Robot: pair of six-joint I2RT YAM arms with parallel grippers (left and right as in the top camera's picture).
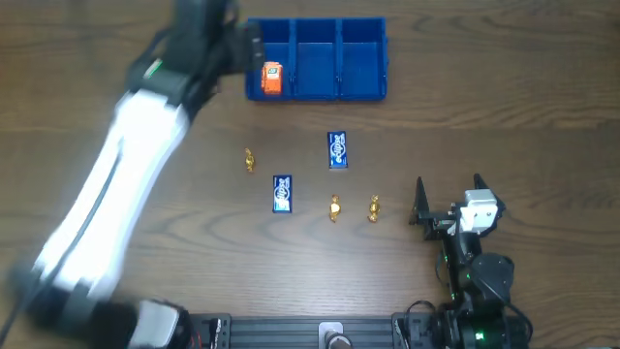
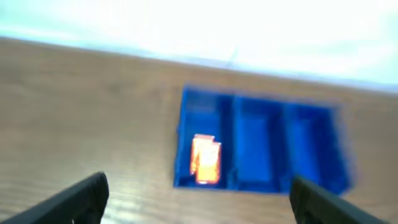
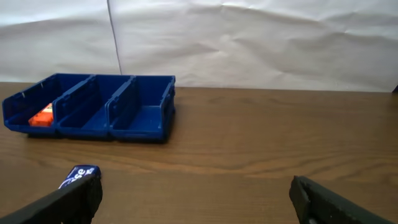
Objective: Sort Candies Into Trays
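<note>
Showing gold candies (image 1: 334,208) from above, orange candy (image 1: 271,79) in tray (image 1: 320,95)

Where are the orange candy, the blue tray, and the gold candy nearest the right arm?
orange candy (image 1: 271,79), top view, middle of its wrapper.
blue tray (image 1: 315,63), top view, bare floor of middle compartment.
gold candy (image 1: 374,208), top view, its middle.

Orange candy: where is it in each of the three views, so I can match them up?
Top view: the orange candy lies in the leftmost compartment of the blue tray, near the wall nearest the arms.
Left wrist view: the candy, blurred, in an end compartment of the tray.
Right wrist view: the candy in an end compartment of the tray.
Shared landmark: the three-compartment tray.
</note>
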